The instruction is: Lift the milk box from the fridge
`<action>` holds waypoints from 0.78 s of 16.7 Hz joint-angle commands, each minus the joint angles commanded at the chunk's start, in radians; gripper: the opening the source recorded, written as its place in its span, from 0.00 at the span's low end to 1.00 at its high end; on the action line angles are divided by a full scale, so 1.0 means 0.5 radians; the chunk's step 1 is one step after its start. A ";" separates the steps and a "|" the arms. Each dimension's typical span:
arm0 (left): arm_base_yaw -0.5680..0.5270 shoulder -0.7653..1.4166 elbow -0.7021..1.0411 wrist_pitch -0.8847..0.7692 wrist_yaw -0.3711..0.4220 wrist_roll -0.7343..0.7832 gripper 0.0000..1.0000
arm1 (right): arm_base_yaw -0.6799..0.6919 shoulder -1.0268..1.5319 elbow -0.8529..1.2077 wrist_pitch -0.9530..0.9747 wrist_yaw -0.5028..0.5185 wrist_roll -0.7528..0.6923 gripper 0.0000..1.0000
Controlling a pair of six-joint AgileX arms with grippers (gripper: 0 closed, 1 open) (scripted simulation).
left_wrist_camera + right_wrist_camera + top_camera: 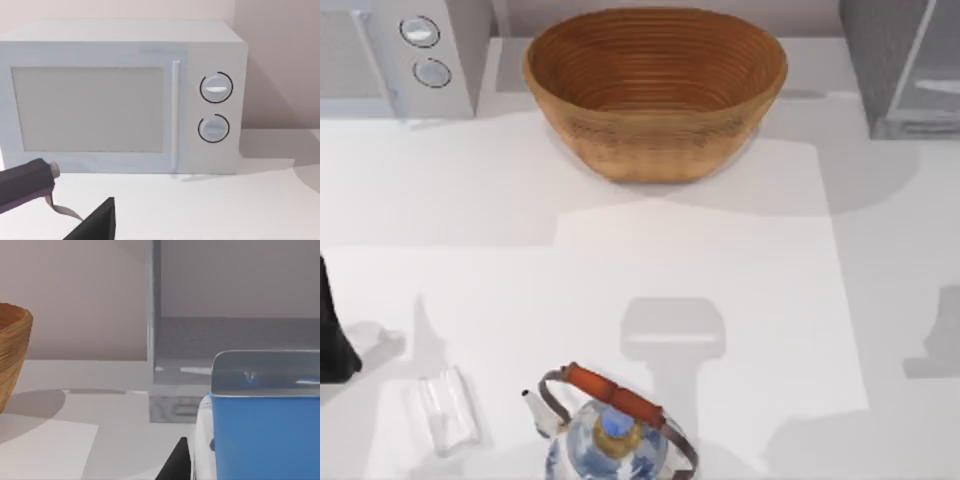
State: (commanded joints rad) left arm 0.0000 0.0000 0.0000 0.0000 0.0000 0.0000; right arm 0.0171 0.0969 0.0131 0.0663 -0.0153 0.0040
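The milk box (265, 435), a blue carton with a white face, sits very close in the right wrist view, in front of the fridge. My right gripper (250, 474) is shut on it. One dark finger (177, 464) lies against its white side, and the other is hidden behind the carton. The fridge (225, 340) stands open behind, its grey interior showing; in the top view the fridge (885, 60) is at the back right corner. My left gripper (65, 207) is parked open at the table's left edge, facing the microwave.
A big wicker basket (655, 90) stands at the back centre. A light-grey microwave (400, 50) with two knobs is at the back left. A blue-and-white teapot (610, 430) with an orange handle and a clear glass piece (445, 410) sit near the front edge.
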 joint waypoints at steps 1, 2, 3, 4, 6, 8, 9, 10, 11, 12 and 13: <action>0.000 0.000 0.000 0.000 0.000 0.000 1.00 | 0.019 0.092 0.014 0.068 -0.013 0.001 0.00; 0.000 0.000 0.000 0.000 0.000 0.000 1.00 | 0.041 0.196 0.031 0.147 -0.027 0.002 0.00; 0.000 0.000 0.000 0.000 0.000 0.000 1.00 | 0.065 0.312 0.051 0.237 -0.042 0.002 0.00; 0.000 0.000 0.000 0.000 0.000 0.000 1.00 | 0.092 0.441 0.076 0.339 -0.059 0.002 0.00; 0.000 0.000 0.000 0.000 0.000 0.000 1.00 | 0.151 0.725 0.132 0.568 -0.096 0.002 0.00; 0.000 0.000 0.000 0.000 0.000 0.000 1.00 | 0.214 1.036 0.196 0.823 -0.136 0.001 0.00; 0.000 0.000 0.000 0.000 0.000 0.000 1.00 | 0.248 1.200 0.230 0.958 -0.157 0.002 0.00; 0.000 0.000 0.000 0.000 0.000 0.000 1.00 | 0.282 1.367 0.265 1.096 -0.178 0.002 0.00; 0.000 0.000 0.000 0.000 0.000 0.000 1.00 | 0.316 1.536 0.301 1.236 -0.200 0.003 0.00; 0.000 0.000 0.000 0.000 0.000 0.000 1.00 | 0.351 1.707 0.337 1.377 -0.221 0.004 0.00; 0.000 0.000 0.000 0.000 0.000 0.000 1.00 | 0.386 1.879 0.372 1.518 -0.243 0.005 0.00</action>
State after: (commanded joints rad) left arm 0.0000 0.0000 0.0000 0.0000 0.0000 0.0000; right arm 0.2102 1.0363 0.1991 0.8251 -0.1369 0.0066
